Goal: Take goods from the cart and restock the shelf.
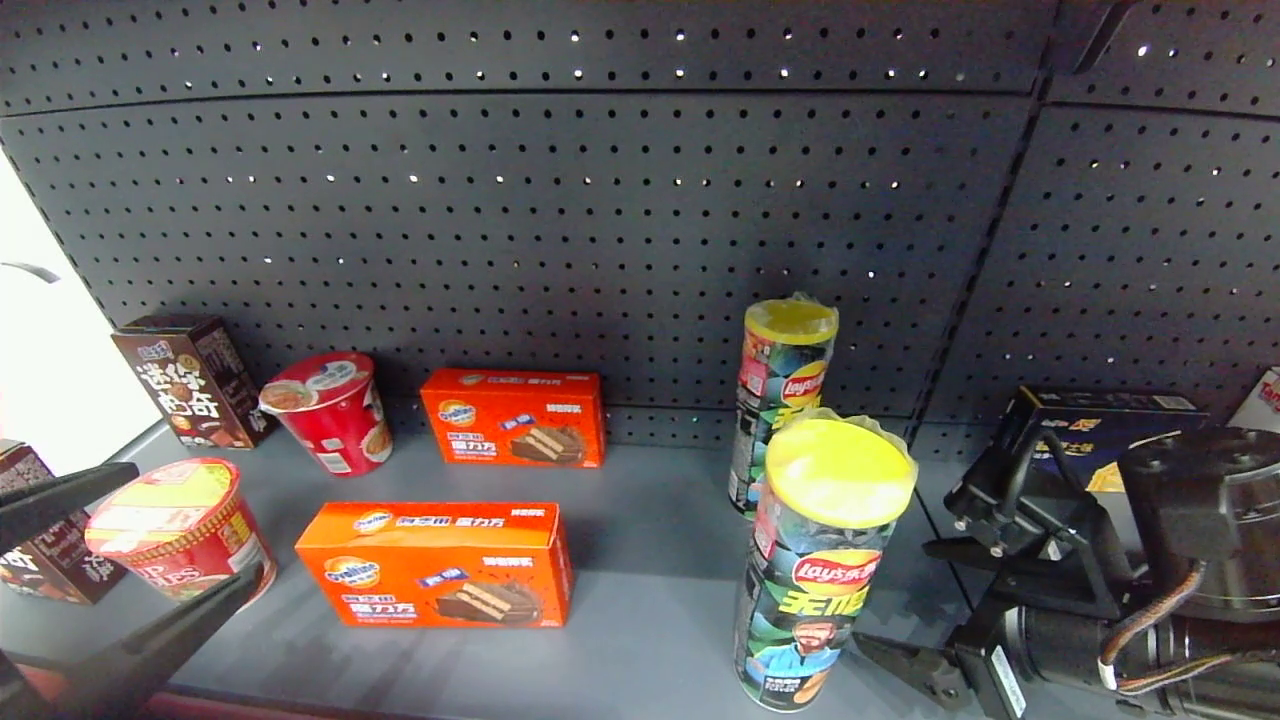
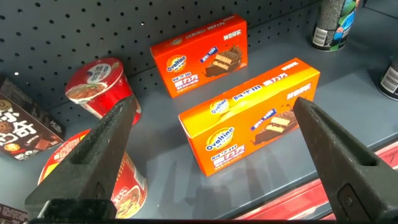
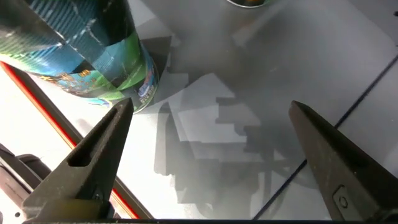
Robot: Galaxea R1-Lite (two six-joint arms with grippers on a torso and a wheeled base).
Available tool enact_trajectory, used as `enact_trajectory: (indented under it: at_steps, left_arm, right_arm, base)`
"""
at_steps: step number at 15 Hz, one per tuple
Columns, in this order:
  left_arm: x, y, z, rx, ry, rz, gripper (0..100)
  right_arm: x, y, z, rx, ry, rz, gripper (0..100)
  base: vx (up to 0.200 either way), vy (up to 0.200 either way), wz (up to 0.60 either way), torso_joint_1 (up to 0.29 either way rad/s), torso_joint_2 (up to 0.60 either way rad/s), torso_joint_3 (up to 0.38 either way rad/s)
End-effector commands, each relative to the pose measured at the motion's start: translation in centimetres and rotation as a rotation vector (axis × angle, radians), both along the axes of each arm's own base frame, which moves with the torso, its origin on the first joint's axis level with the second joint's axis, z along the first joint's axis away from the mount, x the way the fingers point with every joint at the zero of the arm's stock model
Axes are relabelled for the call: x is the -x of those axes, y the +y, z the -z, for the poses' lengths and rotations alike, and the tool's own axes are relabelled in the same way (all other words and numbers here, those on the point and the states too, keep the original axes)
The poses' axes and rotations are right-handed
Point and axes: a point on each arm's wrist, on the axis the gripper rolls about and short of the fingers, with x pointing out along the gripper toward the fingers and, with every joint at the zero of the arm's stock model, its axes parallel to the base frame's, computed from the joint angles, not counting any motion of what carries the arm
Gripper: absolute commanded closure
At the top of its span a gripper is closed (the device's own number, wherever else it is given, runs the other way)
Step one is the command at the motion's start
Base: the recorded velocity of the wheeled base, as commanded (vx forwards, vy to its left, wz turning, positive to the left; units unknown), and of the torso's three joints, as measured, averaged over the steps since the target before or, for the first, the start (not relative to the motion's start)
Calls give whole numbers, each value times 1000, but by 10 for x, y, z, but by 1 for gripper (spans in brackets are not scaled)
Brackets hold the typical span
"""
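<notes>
On the grey shelf (image 1: 650, 560) two orange wafer boxes lie, one in front (image 1: 435, 565) (image 2: 252, 115) and one behind (image 1: 515, 417) (image 2: 199, 56). Two yellow-lidded chip cans stand upright, the front can (image 1: 820, 570) (image 3: 81, 56) and the back can (image 1: 785, 390). A red noodle cup (image 1: 330, 410) (image 2: 96, 84) and a yellow-topped cup (image 1: 180, 525) sit to the left. My left gripper (image 1: 195, 520) (image 2: 212, 102) hangs open and holds nothing, at the shelf's front left facing the front orange box. My right gripper (image 1: 905, 600) (image 3: 210, 107) is open and holds nothing, just right of the front can, over bare shelf.
Brown boxes (image 1: 195, 380) (image 1: 50, 555) stand at the far left. A dark box (image 1: 1100, 430) lies on the neighbouring shelf section at the right. The black pegboard (image 1: 600, 230) closes the back. A red strip (image 3: 56, 118) marks the shelf's front edge.
</notes>
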Motion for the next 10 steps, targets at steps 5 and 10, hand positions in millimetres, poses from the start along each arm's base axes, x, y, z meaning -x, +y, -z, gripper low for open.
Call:
enact_trajectory:
  at_steps: [5,10]
  left_arm:
    - [-25,0,-27,-2,-32,17,0]
    - [-75,0,-36,-8,23,58,0]
  right_arm:
    - [-20,-16,-28,-62,-88,115,0]
    - [-41,-13,-22,-44,-70,153,0]
  base:
    - [0,0,0,0,0,0]
    - [0,0,0,0,0,0]
